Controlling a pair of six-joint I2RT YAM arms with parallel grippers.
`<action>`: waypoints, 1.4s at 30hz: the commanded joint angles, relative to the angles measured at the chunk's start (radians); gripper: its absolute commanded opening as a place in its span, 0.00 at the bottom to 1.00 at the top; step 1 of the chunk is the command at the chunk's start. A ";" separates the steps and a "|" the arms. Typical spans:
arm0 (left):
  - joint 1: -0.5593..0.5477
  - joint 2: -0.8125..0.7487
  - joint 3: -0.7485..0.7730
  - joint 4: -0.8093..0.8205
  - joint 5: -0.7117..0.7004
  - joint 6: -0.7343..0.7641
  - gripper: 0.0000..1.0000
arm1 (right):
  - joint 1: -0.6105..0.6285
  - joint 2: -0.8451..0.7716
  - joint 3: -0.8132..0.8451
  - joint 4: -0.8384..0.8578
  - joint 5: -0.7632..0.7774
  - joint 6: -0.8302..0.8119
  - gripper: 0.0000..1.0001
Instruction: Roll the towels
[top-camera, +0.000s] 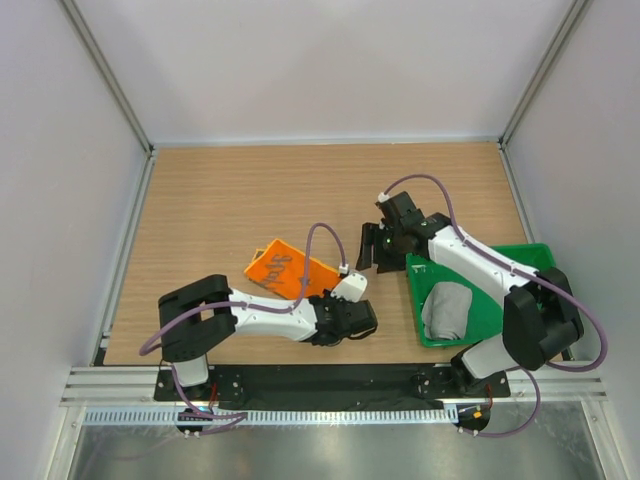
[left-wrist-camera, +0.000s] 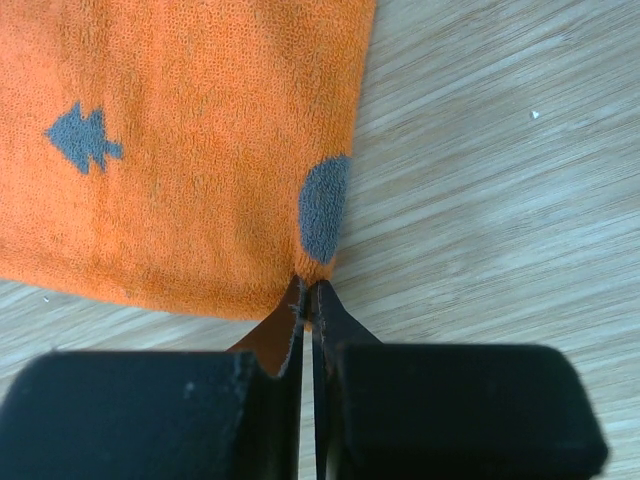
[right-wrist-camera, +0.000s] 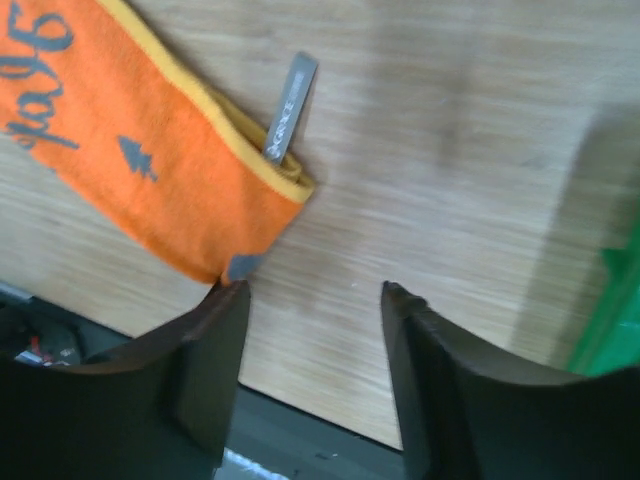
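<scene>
While left gripper (left-wrist-camera: 308, 295) pinches corner of orange-backed towel (left-wrist-camera: 180, 150), jaws closed tight on cloth, right gripper (right-wrist-camera: 315, 292) hangs with jaws apart, empty, just beside same towel's tagged corner. Towel lies flat on table (top-camera: 220, 200), orange side up, not rolled. Light grey towel (top-camera: 447, 310) sits bundled in green tray (top-camera: 520, 256), apparently done. Judgement: roughly halfway; orange one left to roll.
</scene>
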 joint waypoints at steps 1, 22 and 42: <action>-0.001 -0.033 -0.010 -0.007 0.025 -0.005 0.00 | 0.001 -0.061 -0.081 0.131 -0.183 0.070 0.65; 0.039 -0.188 -0.048 0.023 0.132 -0.004 0.00 | 0.001 0.121 -0.220 0.364 -0.300 0.190 0.78; 0.068 -0.259 -0.067 0.042 0.173 -0.022 0.00 | 0.007 0.207 -0.188 0.408 -0.300 0.207 0.16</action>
